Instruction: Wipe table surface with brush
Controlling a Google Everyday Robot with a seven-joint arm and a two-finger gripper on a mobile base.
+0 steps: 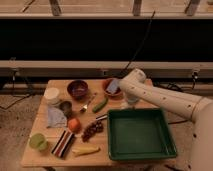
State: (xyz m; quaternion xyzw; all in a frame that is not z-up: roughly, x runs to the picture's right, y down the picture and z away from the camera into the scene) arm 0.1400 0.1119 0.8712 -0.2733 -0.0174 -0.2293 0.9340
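Seen against the brown wooden bench (47,159) is a thin white stick that looks like the brush (101,117). It is near the middle of the bench, just beside the far left corner of the green tray (116,150). It is small, and I cannot see its round head.

The gripper (129,103) points down at the bench, close to the far edge of the tray. Its fingers are squeezed together. I cannot tell if they are touching the wood or pinching anything. The white arm (165,100) reaches in from the right and bends above the gripper.

Just behind the arm's bend sits a reddish bowl (107,86) with something blue-grey in it. Left of that is a dark bowl (78,89). A green cucumber (100,105) lies on a slant just beyond the brush, and a small metal fork (88,104) lies left of it.

Nearer than the brush is a bunch of dark grapes (92,130), with an orange (74,124) to its left. A yellow thing like a banana (85,150) lies by the near edge, next to a striped packet (62,143).

On the left side are a white pot (51,95), a small dark cup (66,106), a grey-blue cloth (56,117) and a pale green round thing (37,142) at the near left corner.
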